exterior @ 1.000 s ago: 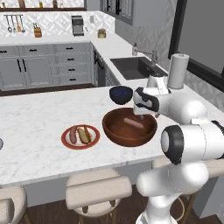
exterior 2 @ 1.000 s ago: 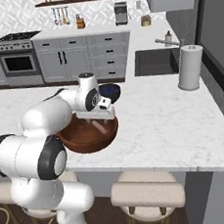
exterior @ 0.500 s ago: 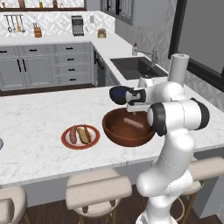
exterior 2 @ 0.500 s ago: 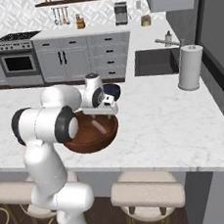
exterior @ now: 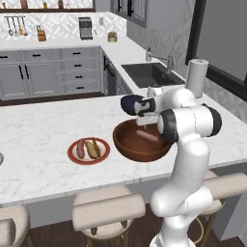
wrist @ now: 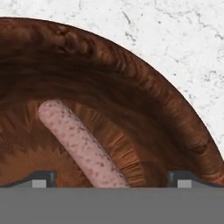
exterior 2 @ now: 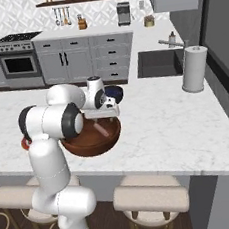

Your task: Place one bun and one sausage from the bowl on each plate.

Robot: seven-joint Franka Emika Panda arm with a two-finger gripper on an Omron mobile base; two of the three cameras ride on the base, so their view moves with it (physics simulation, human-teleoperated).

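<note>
where frame cuts, sausage (wrist: 83,146) end is hidden.

The arm (exterior: 185,144) is glossy white, built of thick rounded tube segments that bulge at each joint. Dark grey round caps close the joint ends, one facing the bowl (exterior: 141,141). A narrow dark seam rings each segment. The fingertips (wrist: 43,178) are small, dark and blocky.
</note>
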